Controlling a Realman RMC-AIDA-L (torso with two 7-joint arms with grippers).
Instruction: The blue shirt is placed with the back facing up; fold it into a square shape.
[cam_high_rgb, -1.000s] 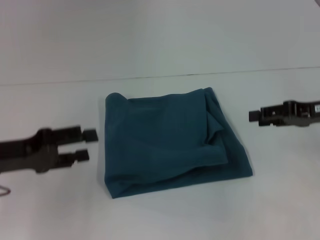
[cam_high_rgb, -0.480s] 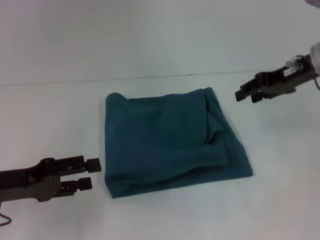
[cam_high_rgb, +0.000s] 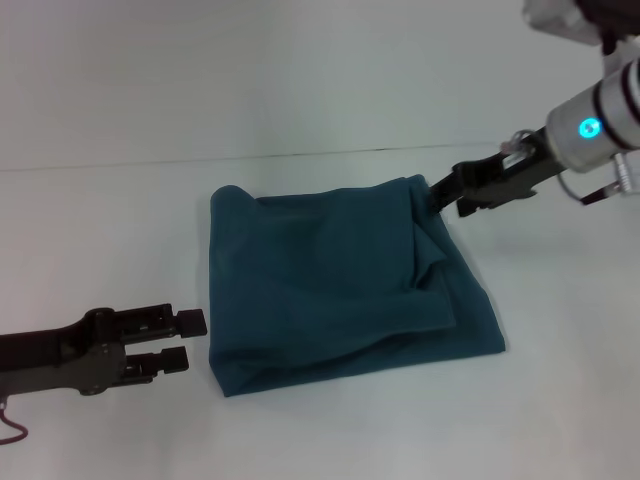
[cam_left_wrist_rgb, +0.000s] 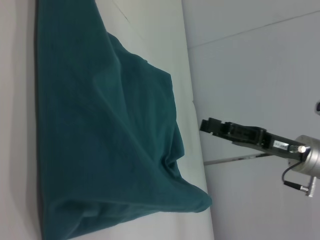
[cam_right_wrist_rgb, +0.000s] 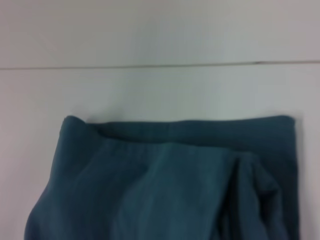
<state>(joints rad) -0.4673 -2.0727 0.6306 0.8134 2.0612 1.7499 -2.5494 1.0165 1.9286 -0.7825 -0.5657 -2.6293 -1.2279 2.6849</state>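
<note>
Moved since earlier: right gripper (cam_high_rgb: 438, 192) travels from right edge to upper right, now at shirt's far right corner; left gripper (cam_high_rgb: 188, 340) drops to lower left.
Shirt place: dark teal-blue cotton shirt (cam_high_rgb: 335, 285), roughly folded, frame centre, on white table (cam_high_rgb: 120, 220).
Key relation: right gripper hovers above the corner; left stays just beside near left edge.
Fingers: left parted, empty; right cannot tell.

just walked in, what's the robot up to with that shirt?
It's folding the blue shirt, which lies on the white table as a rough, lumpy square with a loose flap bunched along its right side. The right gripper is at the shirt's far right corner, slightly open, not clearly gripping. The left gripper sits open just off the near left edge, apart from the fabric. Neither holds the shirt; it looks like both are lining up for another grab.
</note>
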